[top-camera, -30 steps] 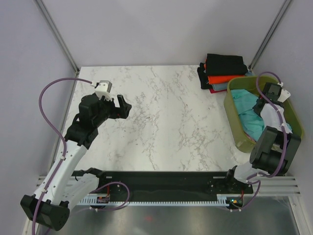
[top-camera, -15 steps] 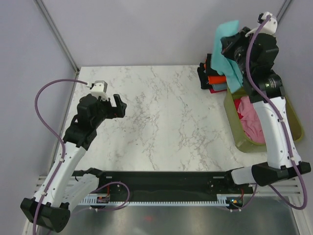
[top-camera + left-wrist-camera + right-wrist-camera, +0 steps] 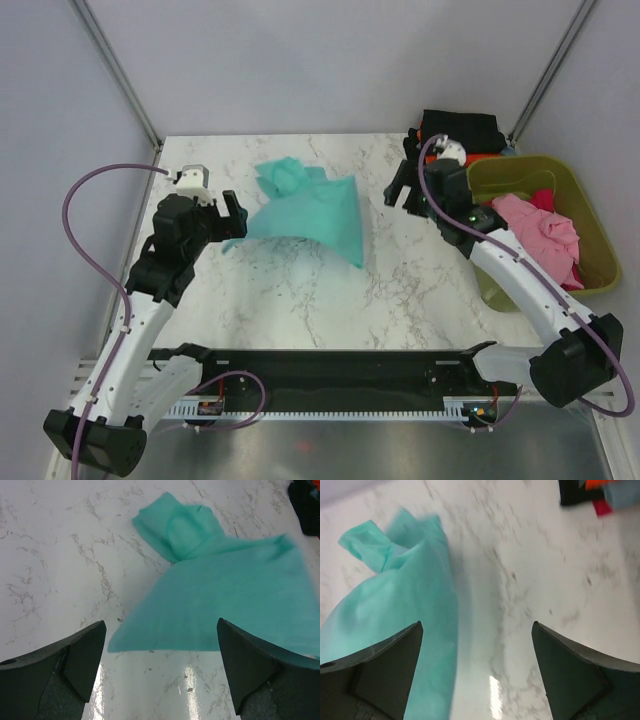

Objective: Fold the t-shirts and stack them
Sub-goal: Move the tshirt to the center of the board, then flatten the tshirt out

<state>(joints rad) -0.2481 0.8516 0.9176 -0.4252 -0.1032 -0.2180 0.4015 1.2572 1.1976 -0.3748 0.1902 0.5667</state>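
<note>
The teal t-shirt (image 3: 305, 212) lies rumpled between the left gripper (image 3: 232, 215) and right gripper (image 3: 400, 186), both spread and empty; flattening it for folding looks next, needing corner pinches.

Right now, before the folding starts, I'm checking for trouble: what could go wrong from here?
1. The teal t-shirt lies crumpled, its far end wadded up; a pinch at an edge may catch several layers and give a crooked fold.
2. The right end effector, open, hangs close to the folded stack; a careless swing might knock it over.
3. The left end effector, open, sits by the shirt's near corner; lowering there could drag the cloth instead of gripping it.
</note>
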